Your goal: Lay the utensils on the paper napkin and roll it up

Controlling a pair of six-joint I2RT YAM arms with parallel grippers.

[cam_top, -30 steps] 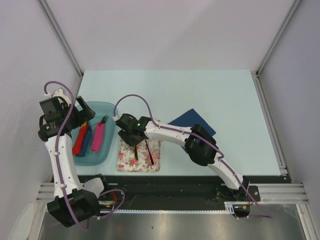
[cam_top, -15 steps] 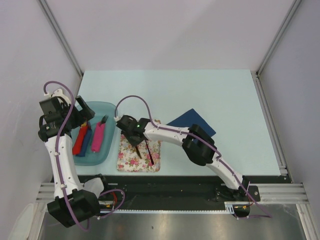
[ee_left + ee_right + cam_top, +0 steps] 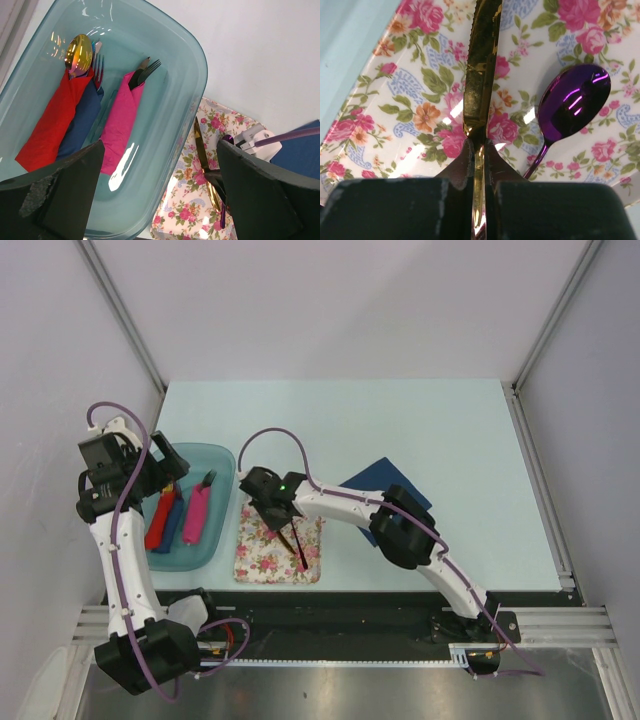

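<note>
The right fingers [image 3: 461, 167], shifted slightly rightward, are clamped on the slender gold-orange metal knife [image 3: 481, 60]. Transfer to the dark navy paper napkin [image 3: 385, 476] is judged possible. The left fingers [image 3: 65, 200] are spread wide and empty.

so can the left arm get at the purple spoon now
Probably not cleanly: the spoon lies on the floral mat beside the gold knife that the right gripper is shut on, crowding it. The left gripper is open over the tray.
</note>
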